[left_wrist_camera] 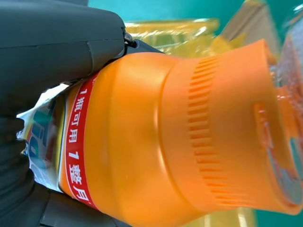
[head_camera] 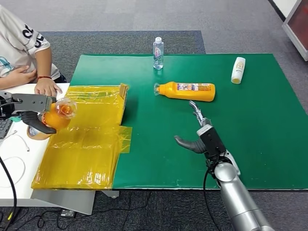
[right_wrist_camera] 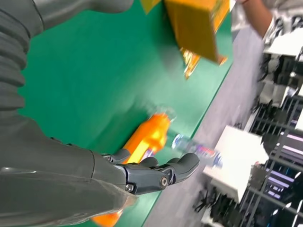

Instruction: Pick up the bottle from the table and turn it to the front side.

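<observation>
Left robot hand [head_camera: 34, 115] at the far left edge of the scene, grasping an orange bottle [head_camera: 54, 118] round its body; bottle lifted, lying roughly sideways with its clear cap end toward the yellow plastic sheet [head_camera: 87, 144]. Left wrist view: dark thumb and fingers [left_wrist_camera: 60, 38] wrapped over the label, red band with white characters, ribbed orange neck beyond. Right robot hand [head_camera: 198, 132] released, fingers spread, nothing in it, hovering over the green table [head_camera: 261, 134], just short of a second orange bottle [head_camera: 187, 91] lying on its side, cap pointing left. Small clear water bottle [head_camera: 158, 53] upright at the table's far edge, near that bottle's cap. White bottle [head_camera: 238, 70] toward the far right. Yellow sheet covers the left part of the table. A person's hand [head_camera: 47, 86] rests on a white surface [head_camera: 14, 163] beside it, near the held bottle.
</observation>
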